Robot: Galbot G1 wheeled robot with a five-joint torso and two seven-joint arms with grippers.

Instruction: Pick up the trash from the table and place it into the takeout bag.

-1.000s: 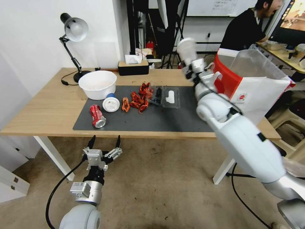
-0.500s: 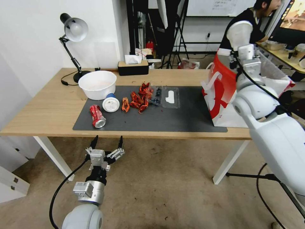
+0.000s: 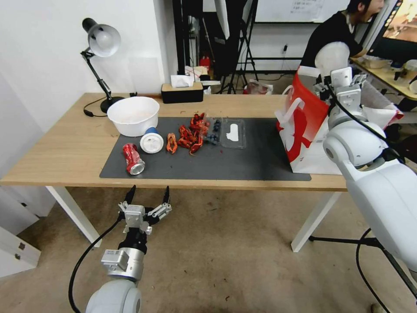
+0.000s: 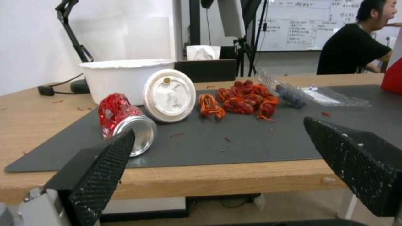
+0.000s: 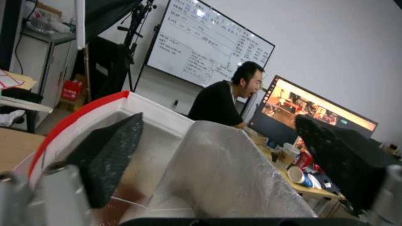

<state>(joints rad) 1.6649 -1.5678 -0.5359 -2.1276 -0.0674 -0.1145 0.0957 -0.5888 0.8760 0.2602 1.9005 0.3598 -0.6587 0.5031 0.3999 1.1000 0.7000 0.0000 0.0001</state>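
Note:
My right gripper [image 3: 341,80] hangs over the mouth of the takeout bag [image 3: 304,126], its fingers spread wide and letting go of a translucent plastic cup [image 3: 332,56]. In the right wrist view the bag's open mouth and liner show between the fingers. On the table's [image 3: 56,143] dark mat lie a crushed red can [image 3: 132,158], a tipped white cup with a blue base [image 3: 152,142], red shells [image 3: 191,134] and a clear plastic box [image 3: 230,132]. A white bowl [image 3: 133,114] stands behind them. My left gripper [image 3: 150,191] waits open below the table's front edge, facing the can [image 4: 119,116].
A black-and-silver desk lamp [image 3: 102,43] stands at the table's back left, and a black tissue box [image 3: 182,92] sits at the back middle. The bag stands at the table's right end, on the mat's corner. A person sits at another desk behind the bag.
My right arm swung from over the mat's right part to above the bag, carrying the cup, then dropped slightly. The left gripper barely moved.

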